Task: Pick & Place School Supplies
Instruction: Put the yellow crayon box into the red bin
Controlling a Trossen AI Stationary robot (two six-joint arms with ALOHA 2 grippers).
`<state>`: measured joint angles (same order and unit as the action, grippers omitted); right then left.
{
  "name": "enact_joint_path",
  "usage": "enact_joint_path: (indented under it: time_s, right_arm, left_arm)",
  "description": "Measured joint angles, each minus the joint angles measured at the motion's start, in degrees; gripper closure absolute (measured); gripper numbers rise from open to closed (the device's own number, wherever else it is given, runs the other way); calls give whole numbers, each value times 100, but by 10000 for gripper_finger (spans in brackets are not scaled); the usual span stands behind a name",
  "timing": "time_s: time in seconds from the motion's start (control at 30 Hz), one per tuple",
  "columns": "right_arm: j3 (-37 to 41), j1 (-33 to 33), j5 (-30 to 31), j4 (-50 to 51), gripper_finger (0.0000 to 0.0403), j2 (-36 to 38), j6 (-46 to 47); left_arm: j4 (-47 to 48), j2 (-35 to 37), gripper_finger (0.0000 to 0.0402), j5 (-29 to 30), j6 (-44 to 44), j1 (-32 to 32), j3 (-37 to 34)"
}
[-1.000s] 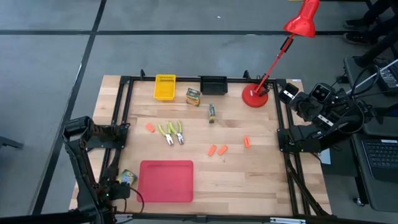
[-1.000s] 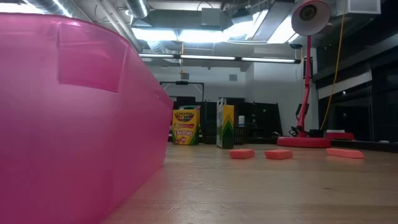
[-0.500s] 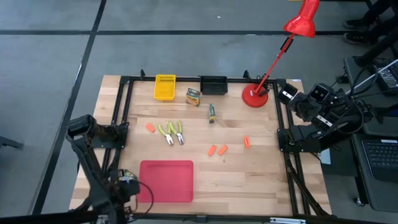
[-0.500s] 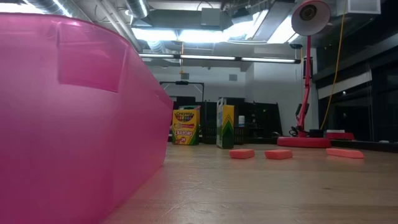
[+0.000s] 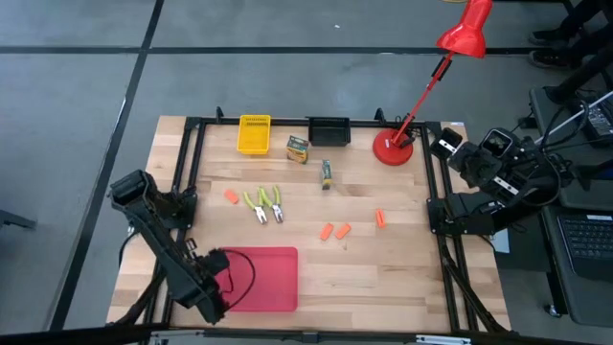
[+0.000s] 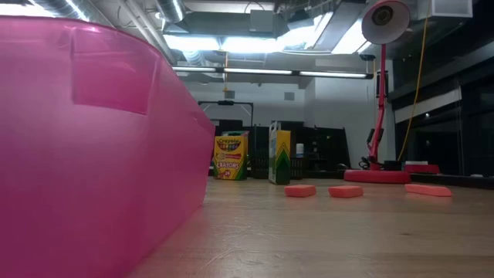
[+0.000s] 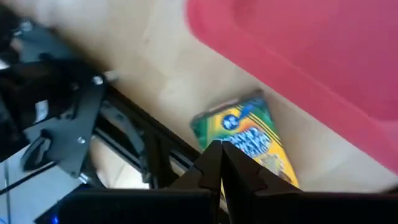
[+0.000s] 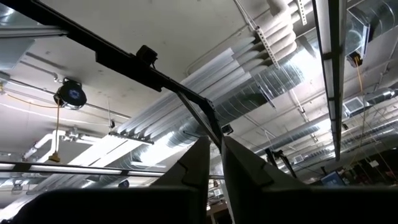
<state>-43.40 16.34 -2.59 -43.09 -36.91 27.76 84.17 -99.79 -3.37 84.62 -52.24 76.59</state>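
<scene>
One green-and-yellow crayon box (image 7: 249, 140) lies flat on the wood beside the edge of the red tray (image 5: 259, 264), at the table's front-left corner, and the left gripper (image 7: 221, 155) hangs right over it with its two dark fingers drawn together, holding nothing. In the high view the left arm covers that corner, so the box is hidden there. This looks like the approach step of a pick: the gripper is lined up on the box but not yet on it. The next move would call for the fingers to spread wider than the box, come down around its sides, then close, taking care not to catch the tray's rim just beside it.

Farther out, the other supplies lie untouched: a second crayon box (image 5: 298, 149), a yellow basket (image 5: 254, 133), two yellow-green pliers (image 5: 264, 203) and several orange erasers (image 5: 334, 231). The right gripper (image 8: 212, 163) waits off the table's right side, pointed at the ceiling, fingers nearly together.
</scene>
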Motion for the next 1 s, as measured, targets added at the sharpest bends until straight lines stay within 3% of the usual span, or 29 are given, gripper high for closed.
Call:
enact_joint_path:
  time_s: [0.13,0.27,0.83,1.0]
  right_arm:
    - [0,122,4,-18,355,0,-136]
    - [0,229,13,-106,355,0,-163]
    - [0,641,437,-205,355,0,-275]
    - [0,711,539,-210,355,0,-352]
  left_arm:
    - [-710,0,399,-857,-26,146,-424]
    - [-1454,0,399,-1167,233,138,-877]
    - [-2609,25,399,-1273,668,102,-2071]
    - [-2420,177,399,-898,711,202,-2141]
